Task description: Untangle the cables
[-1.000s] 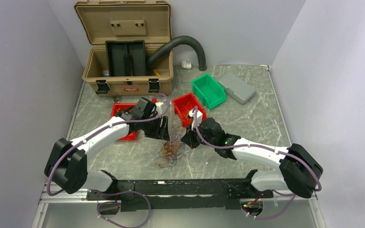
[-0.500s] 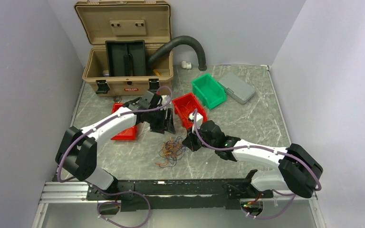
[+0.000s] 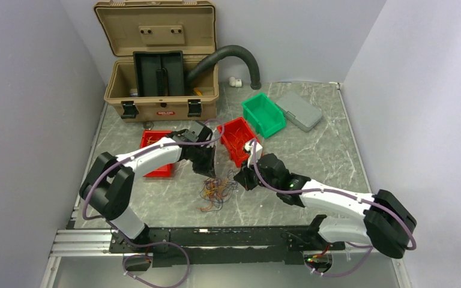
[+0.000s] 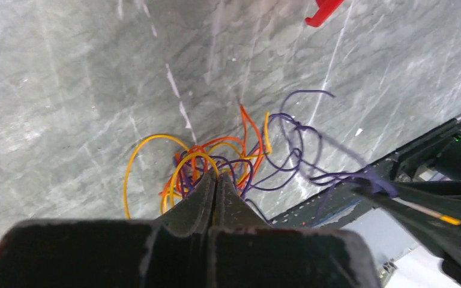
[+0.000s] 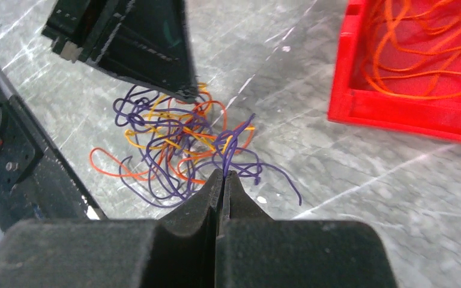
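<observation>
Left gripper [image 4: 216,180], jaws together, touches the cables' [image 4: 213,157] far edge, while right gripper [image 5: 223,173], clamped on a purple strand [image 5: 228,150], flanks their right side.

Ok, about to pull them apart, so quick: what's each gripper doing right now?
Left gripper: closed, tips in the cables; a held strand cannot be told.
Right gripper: closed on a purple cable.

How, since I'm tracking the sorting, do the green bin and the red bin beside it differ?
The red bin holds loose orange cables; the green bin shows none. The green bin sits farther back, the red bin nearer the tangle. Both are open-topped plastic bins.
</observation>
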